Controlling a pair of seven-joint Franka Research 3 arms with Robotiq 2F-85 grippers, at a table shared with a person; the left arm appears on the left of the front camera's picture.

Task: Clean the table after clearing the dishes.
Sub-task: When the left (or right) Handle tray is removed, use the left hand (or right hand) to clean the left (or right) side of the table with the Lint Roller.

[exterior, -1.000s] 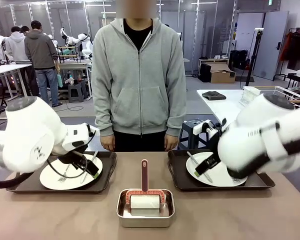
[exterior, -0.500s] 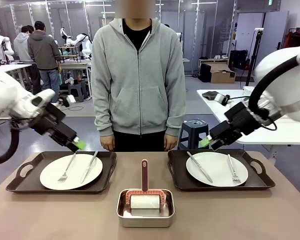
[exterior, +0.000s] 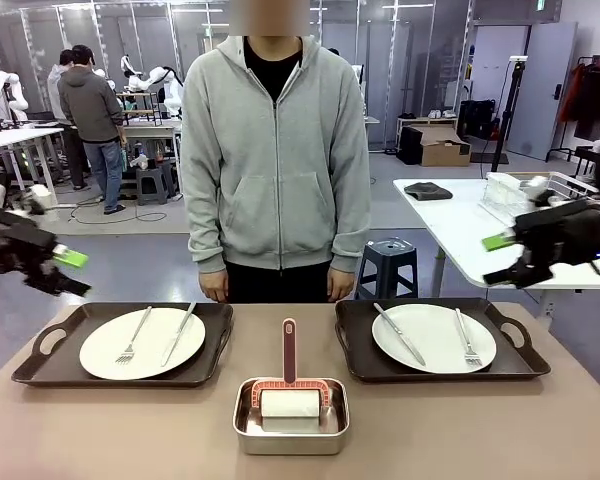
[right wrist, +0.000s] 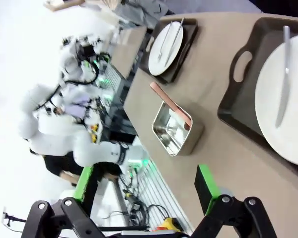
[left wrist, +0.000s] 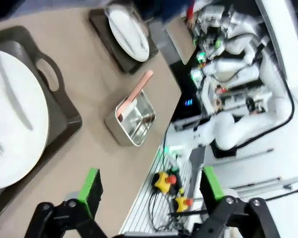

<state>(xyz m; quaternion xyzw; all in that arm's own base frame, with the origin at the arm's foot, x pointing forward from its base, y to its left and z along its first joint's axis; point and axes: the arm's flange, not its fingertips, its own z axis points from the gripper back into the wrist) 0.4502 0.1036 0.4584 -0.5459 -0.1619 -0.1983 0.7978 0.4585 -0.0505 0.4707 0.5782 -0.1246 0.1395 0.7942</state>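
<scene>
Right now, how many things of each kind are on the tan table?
Trays: 2
Plates: 2
Forks: 2
Knives: 2
Steel pan: 1
Pink-handled roller: 1
Total: 10

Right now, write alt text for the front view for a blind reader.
Two white plates with cutlery sit on dark trays on a tan table, a steel pan holding a pink-handled roller between them. A person in a grey hoodie stands behind; the left gripper and right gripper hover open at the sides.
</scene>
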